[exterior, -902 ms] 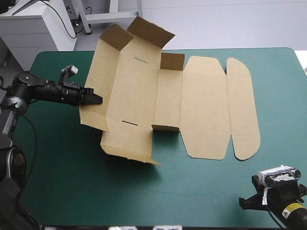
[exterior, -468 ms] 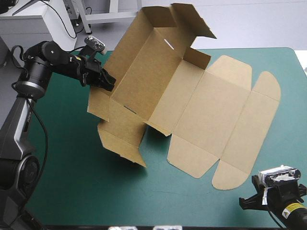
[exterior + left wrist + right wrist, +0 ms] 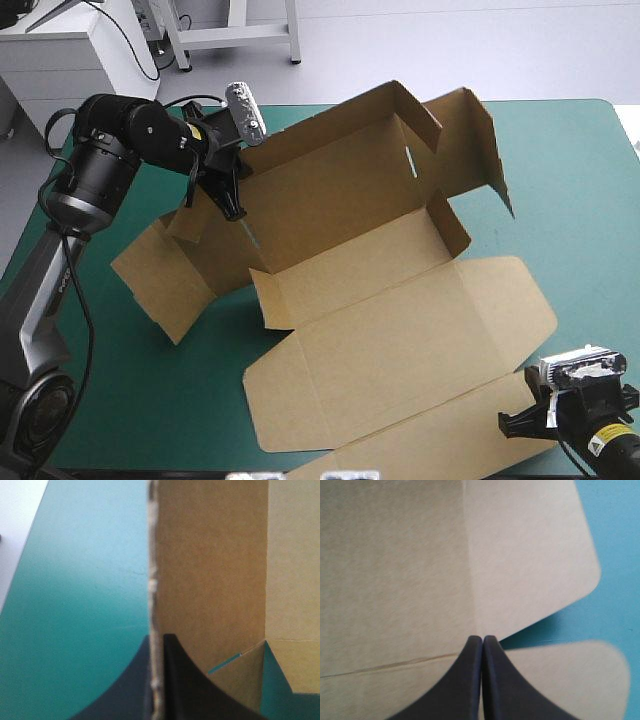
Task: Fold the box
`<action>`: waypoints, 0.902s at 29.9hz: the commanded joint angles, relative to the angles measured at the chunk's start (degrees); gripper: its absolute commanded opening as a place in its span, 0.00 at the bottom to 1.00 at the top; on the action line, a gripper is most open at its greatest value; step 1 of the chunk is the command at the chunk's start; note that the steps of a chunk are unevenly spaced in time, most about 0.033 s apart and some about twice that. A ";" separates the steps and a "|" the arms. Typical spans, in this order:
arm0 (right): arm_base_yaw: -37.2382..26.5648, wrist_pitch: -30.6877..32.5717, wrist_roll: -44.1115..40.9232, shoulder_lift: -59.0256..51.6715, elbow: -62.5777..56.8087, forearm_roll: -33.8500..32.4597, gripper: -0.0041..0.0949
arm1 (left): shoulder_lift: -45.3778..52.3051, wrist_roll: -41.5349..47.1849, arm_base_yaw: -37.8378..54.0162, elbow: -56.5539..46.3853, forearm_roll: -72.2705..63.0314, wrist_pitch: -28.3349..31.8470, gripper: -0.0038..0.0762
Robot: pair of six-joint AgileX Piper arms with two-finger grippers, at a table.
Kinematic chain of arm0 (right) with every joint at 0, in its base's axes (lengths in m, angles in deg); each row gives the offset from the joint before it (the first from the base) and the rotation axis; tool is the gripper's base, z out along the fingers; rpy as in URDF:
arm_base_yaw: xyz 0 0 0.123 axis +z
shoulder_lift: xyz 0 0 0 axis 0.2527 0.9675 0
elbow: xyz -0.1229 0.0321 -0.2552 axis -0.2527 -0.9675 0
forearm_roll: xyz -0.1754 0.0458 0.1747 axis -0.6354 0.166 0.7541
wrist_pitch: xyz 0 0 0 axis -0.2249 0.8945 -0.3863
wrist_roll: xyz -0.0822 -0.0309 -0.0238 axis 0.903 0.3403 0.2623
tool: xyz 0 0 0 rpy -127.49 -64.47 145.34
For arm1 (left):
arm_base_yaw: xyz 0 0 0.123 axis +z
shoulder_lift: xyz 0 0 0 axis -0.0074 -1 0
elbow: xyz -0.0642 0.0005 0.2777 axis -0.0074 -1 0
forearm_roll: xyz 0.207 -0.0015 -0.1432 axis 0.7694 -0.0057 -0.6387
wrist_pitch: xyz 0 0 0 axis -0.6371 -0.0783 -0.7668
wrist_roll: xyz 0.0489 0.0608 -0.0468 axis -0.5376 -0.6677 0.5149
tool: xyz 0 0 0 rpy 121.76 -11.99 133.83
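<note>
My left gripper (image 3: pixel 157 647) clamps a wall of the box (image 3: pixel 370 270), which is tilted up across the table's (image 3: pixel 150 400) middle. My right gripper (image 3: pixel 482 642), pinched together and empty, sits at the table's near-right corner. The walls are half-raised and untucked, so most folding remains, I judge.

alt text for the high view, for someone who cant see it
The left pincer grips a side wall of the brown box, a partly folded board sheet tilted up over the teal-green table, walls raised, lid panel spread toward the near edge. The right arm sits at the near right corner.
</note>
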 commanded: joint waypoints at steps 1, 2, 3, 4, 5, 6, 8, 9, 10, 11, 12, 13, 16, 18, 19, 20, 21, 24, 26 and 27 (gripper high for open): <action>-0.01 -3.48 0.19 0.95 2.08 0.41 0.02 | 3.51 -1.58 -2.76 1.95 0.82 6.06 0.04; -0.01 -3.48 0.19 0.95 2.08 0.41 0.02 | 3.51 -1.70 -3.60 1.84 1.42 6.80 0.04; -0.01 -3.48 0.19 0.95 2.08 0.51 0.02 | 3.51 -1.70 -4.54 1.71 2.18 7.58 0.04; -0.01 -3.48 0.14 0.95 2.08 0.68 0.02 | 3.62 -1.70 -5.56 1.19 3.19 8.70 0.04; -0.01 -3.48 0.14 0.95 2.08 0.81 0.02 | 3.62 -1.70 -6.61 0.66 4.21 9.39 0.04; -0.01 -3.48 0.04 0.95 2.08 1.11 0.02 | 3.62 -1.70 -7.65 -0.06 5.59 9.79 0.04; -0.01 -3.48 -0.34 0.95 2.33 2.59 0.02 | 3.94 -1.70 -9.51 -2.07 8.34 11.14 0.04; -0.01 -3.48 -0.34 0.95 2.37 3.14 0.02 | 4.19 -1.70 -10.32 -3.55 9.46 12.02 0.04; -0.01 -3.48 -0.34 0.95 2.72 3.85 0.02 | 4.64 -1.70 -11.50 -5.21 11.59 13.98 0.04; -0.01 -3.48 -0.34 0.95 2.90 4.28 0.02 | 5.06 -1.34 -12.25 -7.14 13.15 15.79 0.04; -0.01 -3.48 -0.34 0.95 3.18 4.64 0.02 | 5.85 -0.69 -13.17 -8.78 14.92 18.36 0.04; -0.01 -3.48 -0.34 0.95 3.72 4.91 0.02 | 6.73 0.78 -13.94 -11.41 17.90 21.16 0.04; -0.01 -3.48 -0.34 0.95 5.24 5.29 0.02 | 10.11 5.91 -15.64 -17.62 24.85 25.48 0.04; -0.01 -3.48 -0.34 0.95 6.05 5.29 0.02 | 12.61 7.43 -16.02 -22.06 26.91 28.40 0.04; -0.01 -3.48 -0.34 0.95 6.53 5.29 0.02 | 14.08 7.74 -16.02 -24.68 27.35 31.15 0.04; -0.01 -3.48 -0.34 0.95 6.84 5.29 0.02 | 15.27 8.38 -16.02 -27.27 27.83 33.86 0.04; -0.01 -3.38 -0.34 0.95 7.10 5.29 0.02 | 16.72 9.06 -16.02 -29.73 28.74 37.02 0.04; -0.01 -3.25 -0.60 0.95 7.78 5.39 0.02 | 20.22 9.06 -16.02 -35.45 31.35 44.27 0.04; -0.01 -3.25 -1.55 0.95 7.99 5.39 0.02 | 21.38 9.06 -16.02 -38.29 33.11 47.20 0.04; -0.01 -3.25 -1.87 0.95 7.99 5.39 0.02 | 21.66 9.06 -16.02 -39.41 34.23 47.96 0.04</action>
